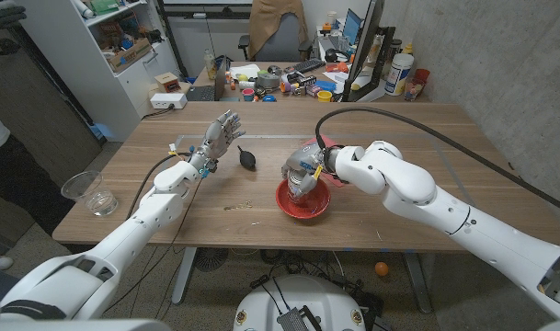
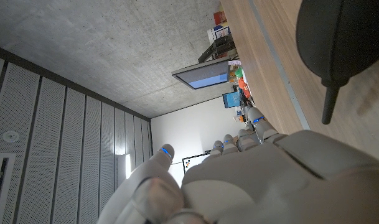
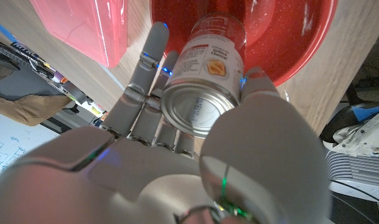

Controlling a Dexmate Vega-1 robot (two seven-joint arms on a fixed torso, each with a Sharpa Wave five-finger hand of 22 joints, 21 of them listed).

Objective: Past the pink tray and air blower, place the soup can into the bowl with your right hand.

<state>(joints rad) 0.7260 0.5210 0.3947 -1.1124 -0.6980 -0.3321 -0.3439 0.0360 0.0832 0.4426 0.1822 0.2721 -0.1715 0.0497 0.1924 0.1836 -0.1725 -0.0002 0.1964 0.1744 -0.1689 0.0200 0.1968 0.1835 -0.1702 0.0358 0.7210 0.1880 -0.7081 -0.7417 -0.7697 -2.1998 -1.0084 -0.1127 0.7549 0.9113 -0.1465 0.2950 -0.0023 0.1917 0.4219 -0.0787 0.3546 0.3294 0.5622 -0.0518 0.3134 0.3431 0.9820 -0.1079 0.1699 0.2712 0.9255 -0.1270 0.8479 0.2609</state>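
Observation:
My right hand (image 1: 304,168) grips the soup can (image 1: 300,187) just above the red bowl (image 1: 289,208) at the table's middle. Seen from the right wrist, the soup can (image 3: 205,81), with a white label and a silver end, lies between the fingers (image 3: 149,74) and the thumb, its far end pointing into the red bowl (image 3: 289,37). I cannot tell whether the can touches the bowl. The pink tray (image 1: 324,143) lies just behind the hand. The black air blower (image 1: 246,157) sits left of the bowl. My left hand (image 1: 219,139) is raised by it, fingers spread, holding nothing.
A clear glass bowl (image 1: 91,192) stands near the table's left edge. The air blower (image 2: 341,43) shows close beyond my left hand (image 2: 239,180). The pink tray (image 3: 83,25) lies beside the bowl. Behind the table is a cluttered desk (image 1: 280,81) with a monitor.

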